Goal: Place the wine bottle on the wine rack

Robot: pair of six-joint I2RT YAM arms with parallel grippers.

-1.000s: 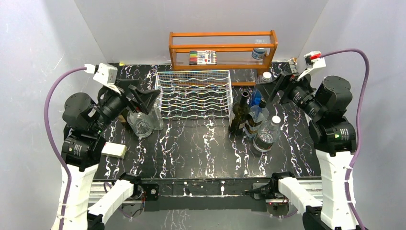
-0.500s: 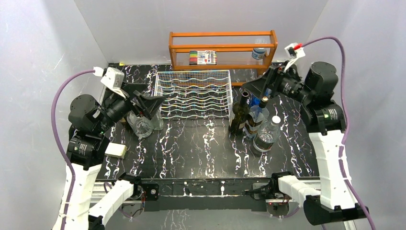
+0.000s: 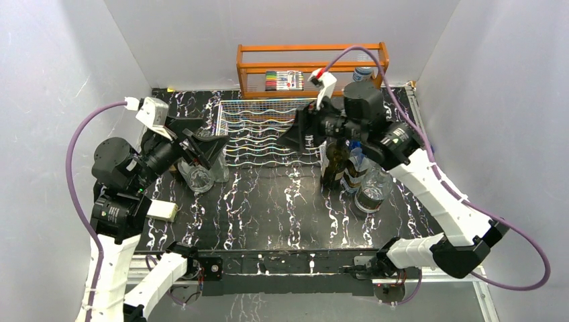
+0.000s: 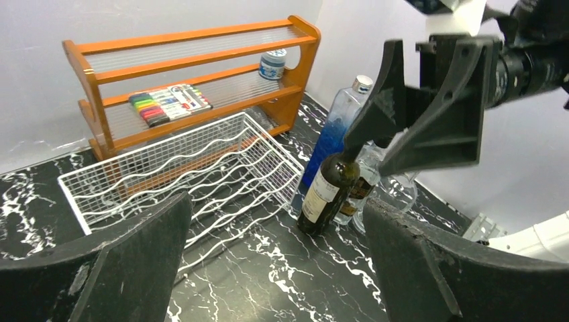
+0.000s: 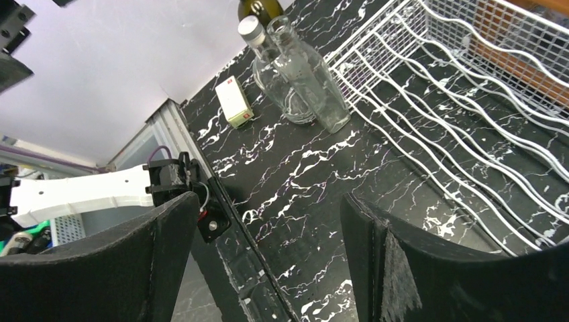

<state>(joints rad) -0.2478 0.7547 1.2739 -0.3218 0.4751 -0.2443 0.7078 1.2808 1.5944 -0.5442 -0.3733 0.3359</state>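
The white wire wine rack [image 3: 268, 134] sits at the back middle of the table, and also shows in the left wrist view [image 4: 181, 168] and the right wrist view [image 5: 470, 94]. A dark wine bottle [image 3: 333, 164] with a pale label stands upright just right of it, and the left wrist view [image 4: 325, 194] shows it too. My right gripper [image 3: 296, 129] is open and empty, hovering over the rack's right end, left of the bottle's neck. My left gripper [image 3: 204, 141] is open and empty at the rack's left side.
A blue bottle [image 3: 359, 142] and two clear bottles [image 3: 373, 188] crowd the wine bottle's right. Two clear bottles [image 3: 201, 176] stand left of the rack, with a dark bottle top [image 5: 258, 8] behind them. A white box [image 3: 160, 210] lies front left. The orange shelf [image 3: 312, 67] stands behind the rack.
My right arm has swung from the back right corner leftward, over the bottles to the rack's right end. My left gripper has shifted slightly toward the rack.
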